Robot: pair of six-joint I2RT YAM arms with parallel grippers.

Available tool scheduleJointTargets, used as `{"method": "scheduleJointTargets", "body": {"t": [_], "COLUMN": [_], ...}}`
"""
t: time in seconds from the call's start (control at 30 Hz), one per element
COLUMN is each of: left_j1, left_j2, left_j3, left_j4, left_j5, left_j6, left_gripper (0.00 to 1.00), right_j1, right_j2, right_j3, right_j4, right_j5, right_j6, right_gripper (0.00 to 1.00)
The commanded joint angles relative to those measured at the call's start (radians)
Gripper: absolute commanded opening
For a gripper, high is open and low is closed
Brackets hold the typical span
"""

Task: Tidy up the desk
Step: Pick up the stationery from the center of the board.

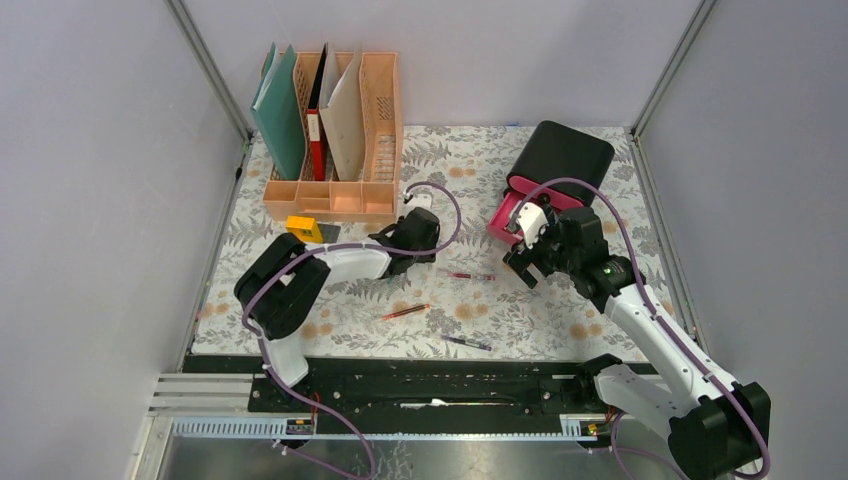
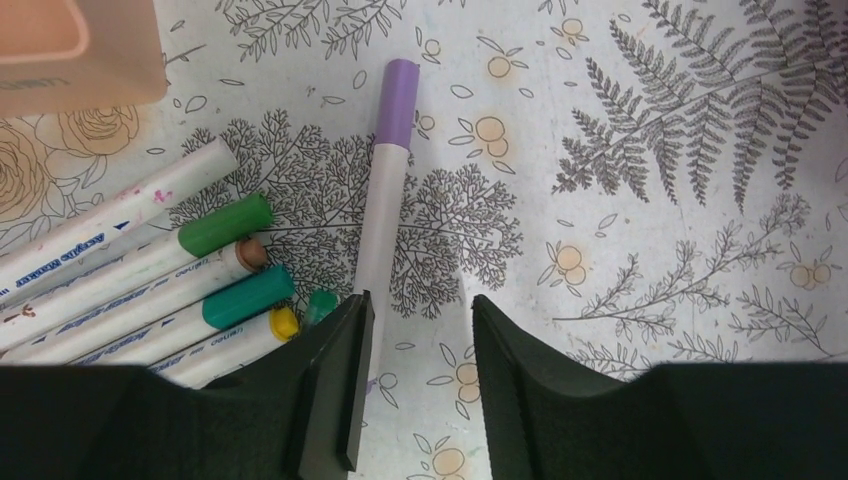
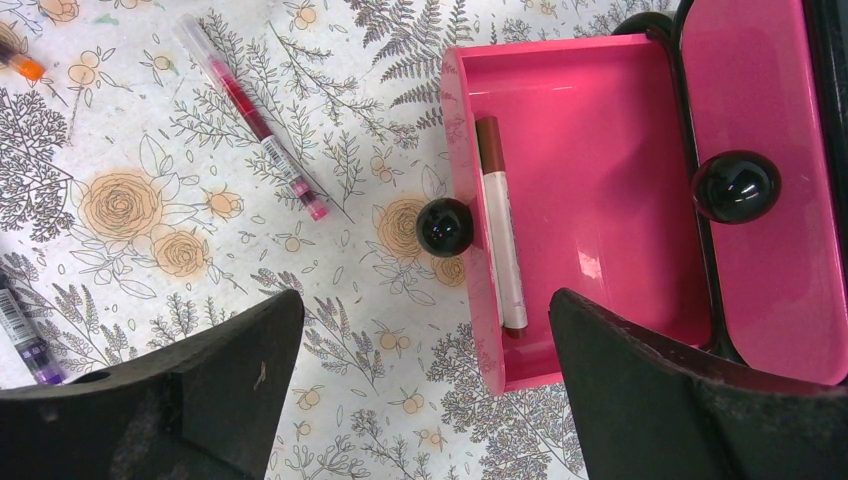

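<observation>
White fern-print cloth desk (image 1: 530,310) spans between grey walls (image 1: 100,200) | left jaws half-open, low over purple marker (image 2: 385,200); marker pile (image 2: 150,280) at its 9 o'clock | right jaws wide over pink drawer (image 3: 600,150), brown marker (image 3: 500,230) inside | drawer box (image 1: 560,150) at desk's 1 o'clock

The desk (image 3: 130,110) wears matt printed cloth; the pink plastic drawer (image 3: 600,150) and black knob (image 3: 444,227) gleam.
</observation>
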Motion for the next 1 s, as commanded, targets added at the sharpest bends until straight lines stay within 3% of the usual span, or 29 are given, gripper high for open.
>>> {"method": "scheduleJointTargets", "body": {"t": [0.0, 0.23, 0.53, 0.67, 0.87, 0.97], "left_j1": [0.012, 0.014, 0.014, 0.016, 0.031, 0.044], "left_j2": [0.045, 0.045, -0.087, -0.098, -0.039, 0.011], "left_j3": [0.014, 0.01, -0.046, -0.021, 0.039, 0.073], "left_j4": [-0.003, -0.004, 0.076, 0.061, 0.016, -0.004], "left_j5": [-0.002, -0.002, 0.056, 0.056, 0.052, 0.048], "left_j6": [0.01, 0.01, 0.052, 0.072, 0.089, 0.09], "left_gripper": [0.44, 0.43, 0.58, 0.59, 0.57, 0.46], "right_j1": [-0.005, -0.004, -0.004, -0.004, -0.004, -0.004], "right_j2": [-0.014, -0.013, -0.013, -0.014, -0.016, -0.014], "right_j3": [0.043, 0.044, 0.043, 0.041, 0.041, 0.041], "right_j4": [-0.009, -0.01, -0.01, -0.01, -0.01, -0.01], "right_j5": [-0.018, -0.023, -0.027, -0.027, -0.03, -0.031], "right_j6": [-0.009, -0.01, -0.011, -0.01, -0.012, -0.012], "right_gripper": [1.0, 1.0, 1.0, 1.0, 1.0, 1.0]}}
